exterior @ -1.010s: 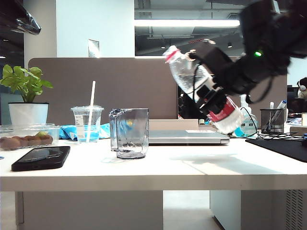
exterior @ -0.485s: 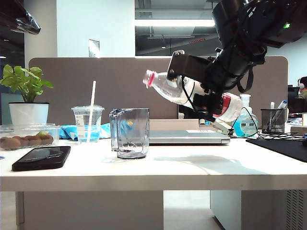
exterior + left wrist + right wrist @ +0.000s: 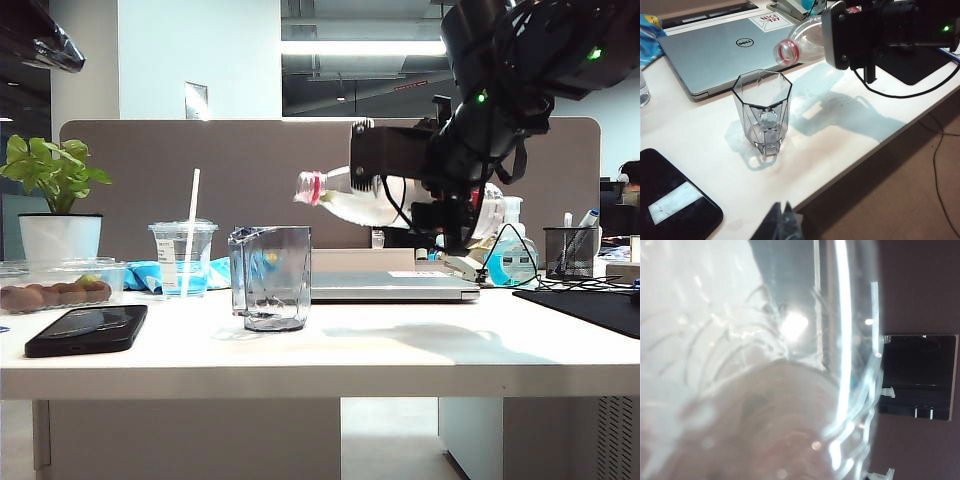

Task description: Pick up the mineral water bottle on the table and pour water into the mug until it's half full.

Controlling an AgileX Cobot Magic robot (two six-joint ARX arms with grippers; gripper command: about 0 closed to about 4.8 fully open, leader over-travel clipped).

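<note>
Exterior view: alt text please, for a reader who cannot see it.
The right gripper holds the mineral water bottle nearly level, its mouth just right of and above the mug on the white table. A laptop lies behind; the left gripper is partly in view at the top left.

Bright overhead strip light [image 3: 360, 47], soft tabletop shadows, glare-washed, unfocused right wrist view.

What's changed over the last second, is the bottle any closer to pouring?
Yes. The right gripper, shut on the mineral water bottle, has tipped it from steeply neck-up to nearly level and carried it lower and leftward; its mouth now sits just right of and above the mug. No stream of water is visible. The mug, the laptop, the phone and the table are unchanged. The left gripper is barely in view.
</note>
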